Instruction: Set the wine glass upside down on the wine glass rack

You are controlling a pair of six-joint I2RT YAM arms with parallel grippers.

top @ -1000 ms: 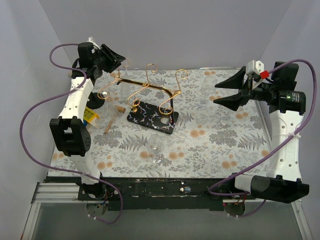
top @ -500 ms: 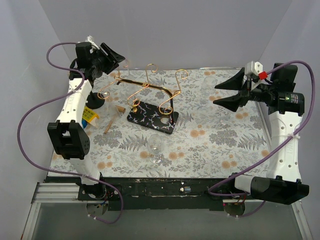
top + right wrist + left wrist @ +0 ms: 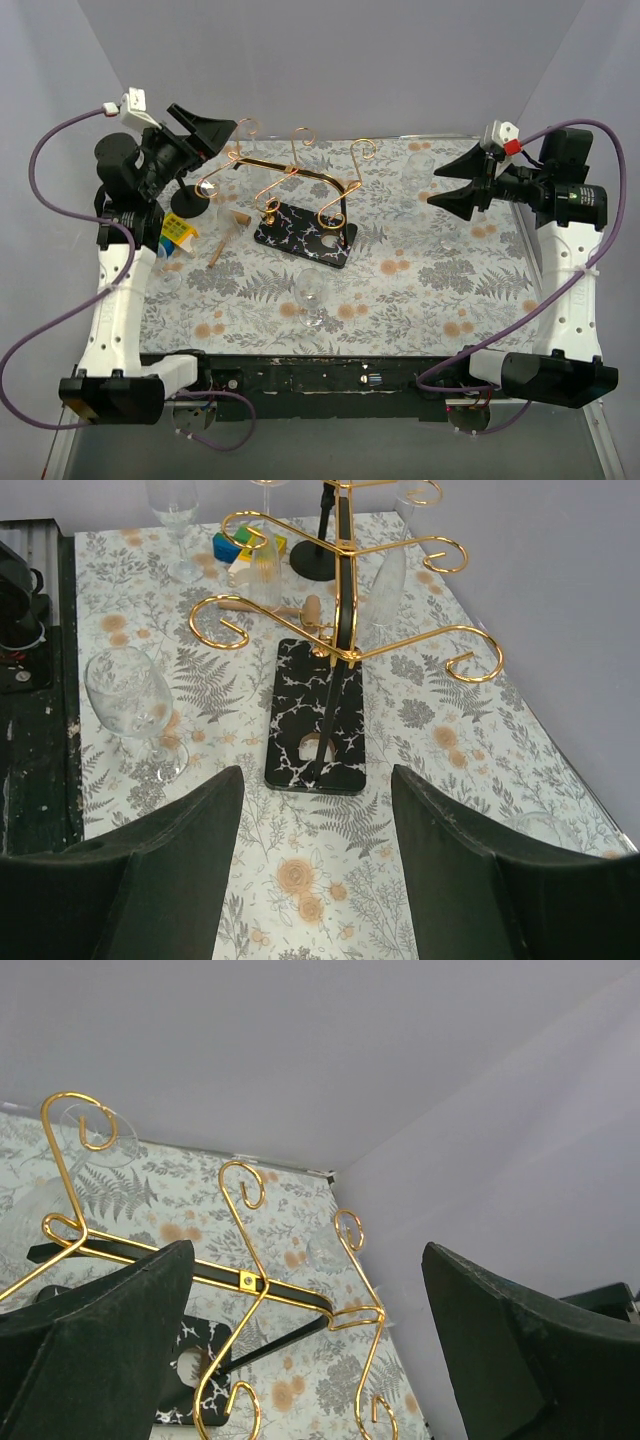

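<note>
A clear wine glass (image 3: 108, 1146) hung foot-up in an end curl of the gold wire rack with black veined base (image 3: 305, 232). The left gripper (image 3: 222, 137), beside it, and the right gripper (image 3: 432, 187) had released, empty jaws. Hanging seemed done; next, withdraw without touching the wire.

You're looking at a rack (image 3: 300, 170) of thin gold wire, polished and shiny, on a glossy black base (image 3: 318, 715) veined in white like marble. The glass (image 3: 128, 692) is clear and smooth, with small bright highlights. The table (image 3: 440, 290) has a matt covering printed with grey ferns and orange flowers. Your left hand (image 3: 306, 1250) and right hand (image 3: 318, 772) have dull black fingers that look like plastic. The cables (image 3: 33, 165) are smooth and purple. A small stick (image 3: 222, 245) looks like pale, bare wood.
</note>
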